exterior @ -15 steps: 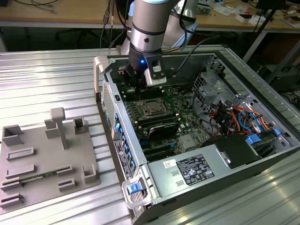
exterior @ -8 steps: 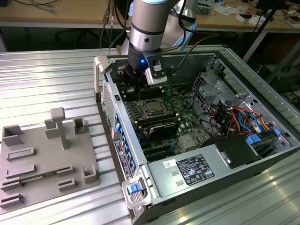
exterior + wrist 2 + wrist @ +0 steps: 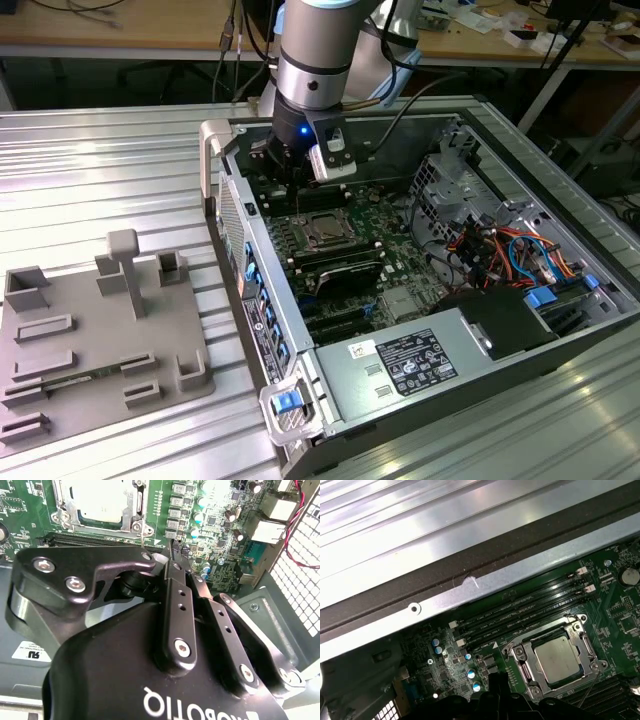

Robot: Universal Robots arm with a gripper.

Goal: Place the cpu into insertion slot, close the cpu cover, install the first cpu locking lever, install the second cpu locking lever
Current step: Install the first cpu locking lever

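The cpu (image 3: 559,656) lies flat in the insertion slot (image 3: 580,627) on the green motherboard, its dull silver top (image 3: 102,500) facing up. The cpu cover (image 3: 526,670), a silver frame, lies down around the chip. A thin wire lever (image 3: 590,686) runs along one side of the socket. In the exterior view the socket (image 3: 325,232) sits mid-board. My gripper (image 3: 288,178) hangs low inside the case, off the socket toward the case's back wall. Its black fingers (image 3: 172,547) meet at the tips, shut on nothing.
Long black memory slots (image 3: 520,612) run beside the socket. The case's metal wall (image 3: 485,580) stands close behind the gripper. Drive cages and coloured cables (image 3: 510,250) fill the exterior view's right. A grey fixture plate (image 3: 100,330) lies on the ribbed table at the exterior view's left.
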